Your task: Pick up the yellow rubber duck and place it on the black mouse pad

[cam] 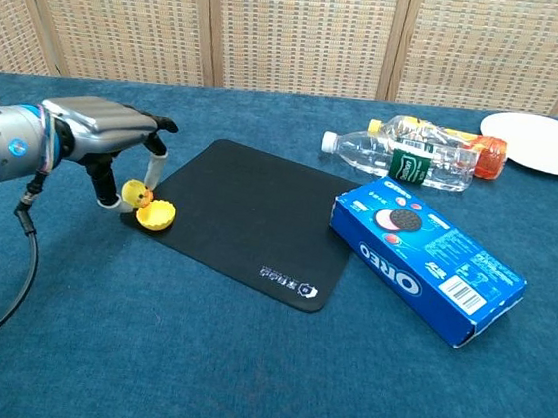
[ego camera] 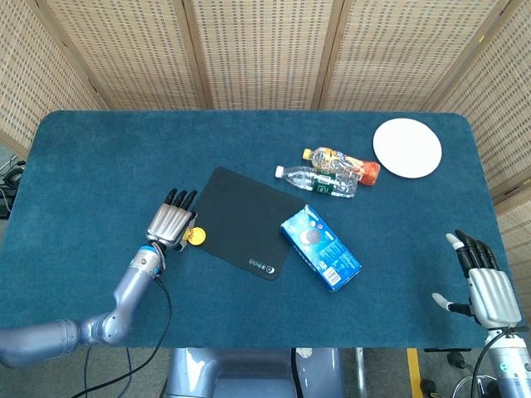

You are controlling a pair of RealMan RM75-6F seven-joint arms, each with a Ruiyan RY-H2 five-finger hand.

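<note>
My left hand (cam: 102,131) (ego camera: 172,224) pinches the small yellow rubber duck (cam: 135,194) between thumb and a finger, just above the left corner of the black mouse pad (cam: 248,216) (ego camera: 245,220). The duck hangs right beside a small yellow fluted cup (cam: 155,216) (ego camera: 196,237) that lies on that corner of the pad. In the head view the hand hides part of the duck. My right hand (ego camera: 483,282) rests open at the near right edge of the table, far from the pad.
A blue Oreo box (cam: 424,256) lies at the pad's right edge. Two plastic bottles (cam: 409,155) lie behind it, and a white plate (cam: 542,143) sits at the far right. Wicker screens stand behind the blue table (ego camera: 99,157).
</note>
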